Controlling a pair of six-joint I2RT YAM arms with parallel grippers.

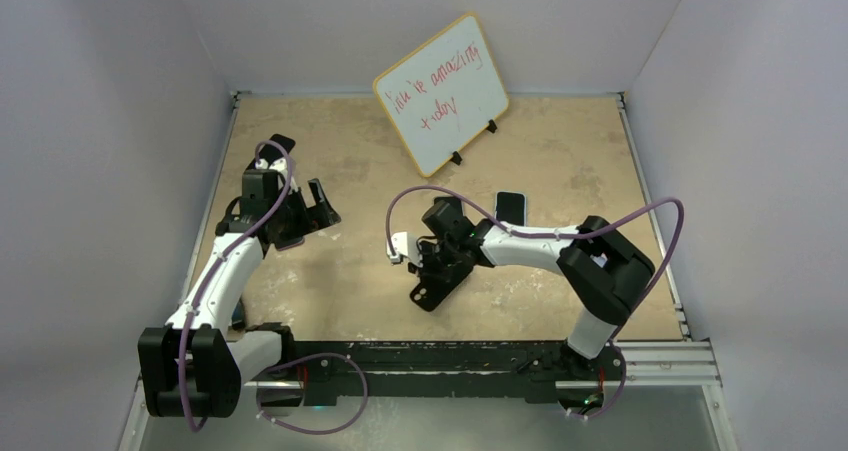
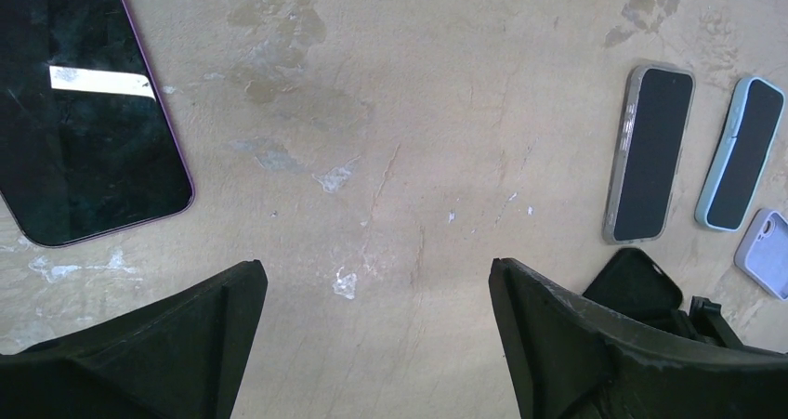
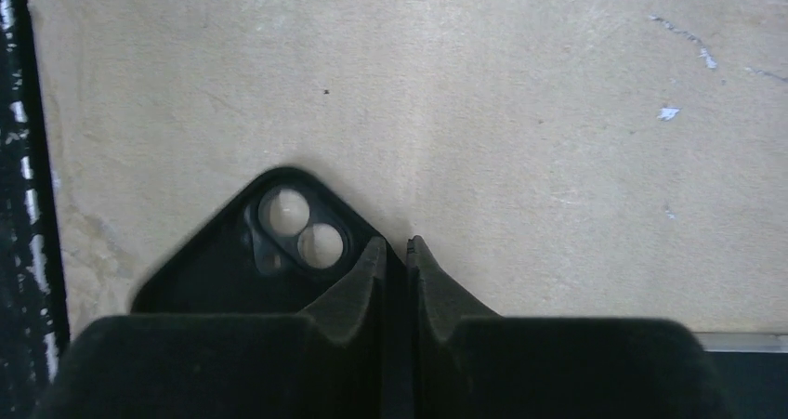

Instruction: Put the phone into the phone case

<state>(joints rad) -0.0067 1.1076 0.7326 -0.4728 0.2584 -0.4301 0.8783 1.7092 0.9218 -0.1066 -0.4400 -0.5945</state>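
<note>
pinching the case [image 3: 223, 270] by its rim, our right claw [image 3: 397, 252] is closed on it, toward six o'clock on the table [image 3: 558, 112]. left claw [image 2: 374, 270] hangs wide open, phone [image 2: 84, 112] flat at its ten o'clock; next, we judge, it must take that phone.

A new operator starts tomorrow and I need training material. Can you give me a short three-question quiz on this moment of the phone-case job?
1. True or false: the left fingers stand wide apart above the table.
2. What do the right fingers pinch? A whiteboard; B black case; C light-blue phone.
3. Fill in: the camera cutout in that case shows ___ round holes.
Key: 1 true; 2 B; 3 two.
</note>
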